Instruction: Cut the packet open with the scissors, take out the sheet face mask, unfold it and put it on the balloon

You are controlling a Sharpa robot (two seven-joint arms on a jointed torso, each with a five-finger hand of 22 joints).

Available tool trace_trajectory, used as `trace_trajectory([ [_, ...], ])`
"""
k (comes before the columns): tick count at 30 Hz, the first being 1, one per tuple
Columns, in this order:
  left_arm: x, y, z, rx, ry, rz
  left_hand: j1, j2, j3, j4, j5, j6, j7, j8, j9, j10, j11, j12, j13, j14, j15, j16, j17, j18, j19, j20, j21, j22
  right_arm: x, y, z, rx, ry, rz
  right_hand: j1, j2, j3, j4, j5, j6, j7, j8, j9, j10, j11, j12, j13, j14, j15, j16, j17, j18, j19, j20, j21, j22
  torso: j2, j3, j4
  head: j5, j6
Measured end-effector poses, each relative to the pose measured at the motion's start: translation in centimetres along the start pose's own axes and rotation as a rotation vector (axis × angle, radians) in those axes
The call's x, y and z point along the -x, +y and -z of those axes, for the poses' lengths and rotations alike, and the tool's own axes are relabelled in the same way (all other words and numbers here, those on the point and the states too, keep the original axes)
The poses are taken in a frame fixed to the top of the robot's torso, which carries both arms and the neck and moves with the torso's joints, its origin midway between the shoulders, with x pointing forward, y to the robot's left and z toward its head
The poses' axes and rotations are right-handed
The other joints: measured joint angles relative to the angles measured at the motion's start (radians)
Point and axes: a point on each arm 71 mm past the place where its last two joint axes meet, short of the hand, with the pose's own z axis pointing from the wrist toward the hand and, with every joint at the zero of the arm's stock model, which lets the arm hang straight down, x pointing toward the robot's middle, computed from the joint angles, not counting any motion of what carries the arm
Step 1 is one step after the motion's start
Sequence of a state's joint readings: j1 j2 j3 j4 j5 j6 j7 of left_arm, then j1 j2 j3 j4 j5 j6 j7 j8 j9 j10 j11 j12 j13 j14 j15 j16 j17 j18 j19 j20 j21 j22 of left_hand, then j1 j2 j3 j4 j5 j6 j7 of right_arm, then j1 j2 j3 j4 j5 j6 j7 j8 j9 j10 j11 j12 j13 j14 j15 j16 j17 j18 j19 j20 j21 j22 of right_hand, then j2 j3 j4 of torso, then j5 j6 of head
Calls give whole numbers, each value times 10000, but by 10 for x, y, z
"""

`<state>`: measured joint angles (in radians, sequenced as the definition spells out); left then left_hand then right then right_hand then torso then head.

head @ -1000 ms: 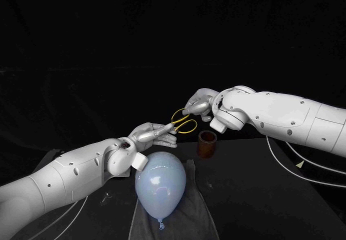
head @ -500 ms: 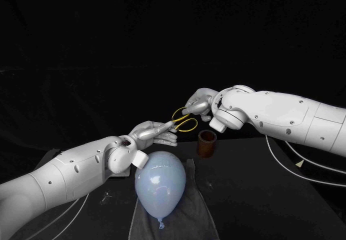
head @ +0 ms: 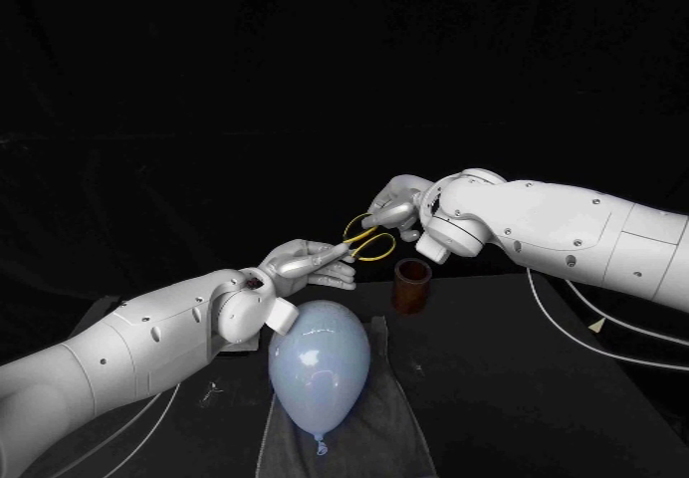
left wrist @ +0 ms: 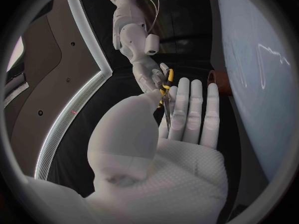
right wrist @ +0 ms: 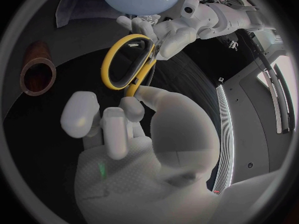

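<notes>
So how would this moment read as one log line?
right hand holds scissors handles | left hand pinches blades | balloon bare on cloth

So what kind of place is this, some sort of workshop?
Most likely a robot test lab or demo booth: white robot arms work over a black table against a dark backdrop, with loose cables trailing off and props like a balloon and scissors.

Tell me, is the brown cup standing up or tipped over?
Standing up: the cup sits with its open rim on top.
</notes>
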<state>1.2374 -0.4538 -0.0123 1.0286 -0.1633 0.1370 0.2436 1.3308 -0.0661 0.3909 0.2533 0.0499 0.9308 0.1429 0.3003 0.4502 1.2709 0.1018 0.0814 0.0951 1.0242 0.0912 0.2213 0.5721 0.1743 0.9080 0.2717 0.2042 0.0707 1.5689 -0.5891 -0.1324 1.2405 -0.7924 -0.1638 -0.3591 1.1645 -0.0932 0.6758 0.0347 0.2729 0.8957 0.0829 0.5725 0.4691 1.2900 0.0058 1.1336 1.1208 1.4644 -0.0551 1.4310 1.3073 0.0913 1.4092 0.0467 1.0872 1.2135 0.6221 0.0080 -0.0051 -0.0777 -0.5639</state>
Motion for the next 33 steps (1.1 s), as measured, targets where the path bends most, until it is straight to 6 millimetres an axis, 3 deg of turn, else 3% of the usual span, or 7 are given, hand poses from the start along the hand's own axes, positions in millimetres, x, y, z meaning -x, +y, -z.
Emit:
trace_trajectory([
  [10, 0, 0, -1, 2, -162, -53, 552, 436, 810, -433, -39, 186, -115, 18, 127, 304, -159, 115, 25, 161, -160, 82, 163, 0, 108, -108, 0, 4, 0, -1, 0, -46, 41, 22, -1, -1, 0, 0, -6, 18, -19, -20, 8, -1, 1, -1, -2, 0, 0, -1, 2, -4, -1, 1, -10, 8, 0, -2, 3, 11, -8],
  [23, 3, 0, -1, 134, -482, -280, 530, 231, 1175, -231, -63, 292, -145, 438, 624, 576, -219, 229, 77, 362, -284, 81, 356, -10, 270, -198, 110, 59, -1, -4, -2, -140, 55, 34, -1, -2, -106, -20, -8, 16, -17, 1, -12, -87, -4, -237, -267, 0, 0, -1, 9, -9, -2, 1, -179, -126, -2, 1, -2, 13, -27],
  [25, 4, 0, -1, 176, -527, -342, 412, 115, 1684, -738, -71, 302, -154, 440, 688, 589, -232, 230, 87, 412, -269, 80, 368, -12, 270, -197, 116, 59, -1, -5, -3, -166, 42, 24, -71, -71, -192, 15, -43, -139, 62, -35, -48, -356, 56, -554, -547, 0, 0, -57, 9, -10, -12, -1, -373, -249, -2, 2, -2, 16, -28],
  [28, 5, -1, -1, 219, -587, -430, 385, 89, 1697, -724, -33, 302, -154, 502, 694, 608, -248, 229, 91, 439, -293, 80, 380, -14, 269, -197, 116, 61, -1, -6, -4, -174, 31, -13, -304, -305, -421, 172, -22, -539, 277, -440, -249, -1654, 268, -2275, -2116, -12, 92, -570, -118, 124, -540, 99, -1590, -1084, -2, 3, -4, 18, -32],
  [29, 6, -1, -1, 235, -615, -466, 371, 75, 1710, -711, -31, 302, -154, 504, 695, 610, -250, 251, 91, 448, -302, 80, 384, -15, 269, -197, 116, 70, -1, -6, -5, -166, 27, -38, -421, -421, -552, 258, 27, -713, 423, -664, -378, -2196, 390, -3020, -2753, -72, 214, -1146, -558, 334, -1016, 181, -2672, -1813, -2, 3, -5, 19, -35],
  [31, 7, -2, -1, 268, -674, -542, 359, 62, 1710, -711, -29, 303, -154, 506, 700, 610, -250, 269, 101, 448, -302, 80, 384, -20, 269, -197, 116, 71, -1, -8, -5, -137, 12, -105, -504, -634, -846, 449, -248, -1086, 684, -1121, -640, -2809, 650, -3880, -3467, -861, 488, -2712, -2096, 654, -2029, 405, -4727, -3177, -2, 3, -6, 27, -38],
  [33, 10, -3, -1, 305, -768, -632, 359, 62, 1711, -711, -28, 302, -154, 507, 702, 611, -250, 269, 110, 448, -302, 80, 389, -24, 269, -197, 116, 71, -1, -9, -7, -61, 2, -218, -482, -764, -1064, 667, -434, -1395, 853, -1512, -858, -3406, 849, -4755, -4211, -2333, 715, -4837, -4078, 723, -2763, 639, -5819, -3872, -4, 3, -8, 34, -38],
])
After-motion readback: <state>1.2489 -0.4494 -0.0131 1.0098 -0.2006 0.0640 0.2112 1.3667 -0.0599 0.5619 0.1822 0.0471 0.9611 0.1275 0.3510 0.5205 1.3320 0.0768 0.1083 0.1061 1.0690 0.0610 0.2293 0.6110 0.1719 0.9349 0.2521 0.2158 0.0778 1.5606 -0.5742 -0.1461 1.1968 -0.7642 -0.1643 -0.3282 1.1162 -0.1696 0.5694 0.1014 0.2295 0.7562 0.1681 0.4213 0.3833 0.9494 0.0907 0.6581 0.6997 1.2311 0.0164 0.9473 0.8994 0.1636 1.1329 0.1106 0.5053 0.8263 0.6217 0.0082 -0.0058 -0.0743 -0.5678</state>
